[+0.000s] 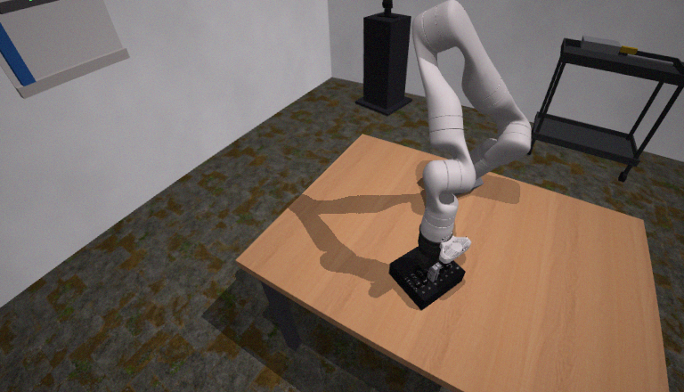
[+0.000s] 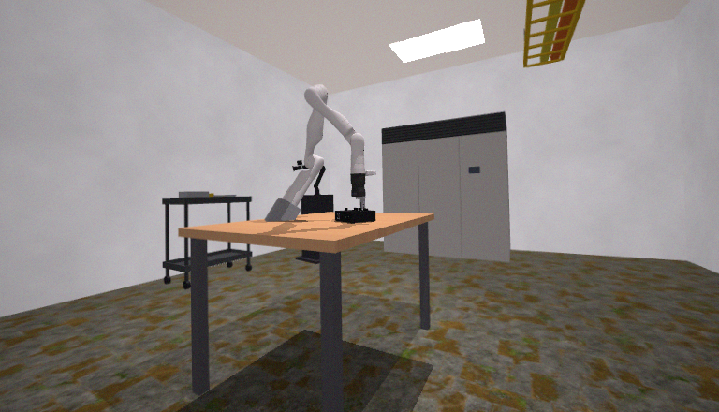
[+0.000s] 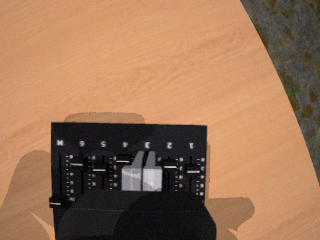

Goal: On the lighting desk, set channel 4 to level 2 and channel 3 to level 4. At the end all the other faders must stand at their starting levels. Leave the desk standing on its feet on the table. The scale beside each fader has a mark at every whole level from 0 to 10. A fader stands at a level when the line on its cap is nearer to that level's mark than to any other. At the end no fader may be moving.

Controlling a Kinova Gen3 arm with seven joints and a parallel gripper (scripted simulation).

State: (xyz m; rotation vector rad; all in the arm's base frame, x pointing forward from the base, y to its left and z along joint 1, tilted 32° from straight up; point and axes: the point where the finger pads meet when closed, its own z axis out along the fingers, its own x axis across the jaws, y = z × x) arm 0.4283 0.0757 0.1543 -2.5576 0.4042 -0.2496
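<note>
Wooden table (image 1: pixel 555 276) in a grey-walled room, with a cart (image 1: pixel 621 58) and a black pedestal (image 1: pixel 386 60) behind; bears the black desk (image 1: pixel 403 273) near its front edge, flat on its feet; gripper (image 3: pixel 143 162) poised straight down over the middle faders, fingers clenched together on nothing, tips pressed against or just above a cap in the centre of the row; that is channel 4 or 3. Several caps (image 3: pixel 98 170) at differing heights along their slots; levels too small to read against the scales, so neither channel 4 nor channel 3 confirmable as set; probably mid-push on one of the two, the other likely left to do. Row of pale characters (image 3: pixel 126 144) above the faders, reading M, 6, 5, 4, 3, 2, 1; no brand visible.
</note>
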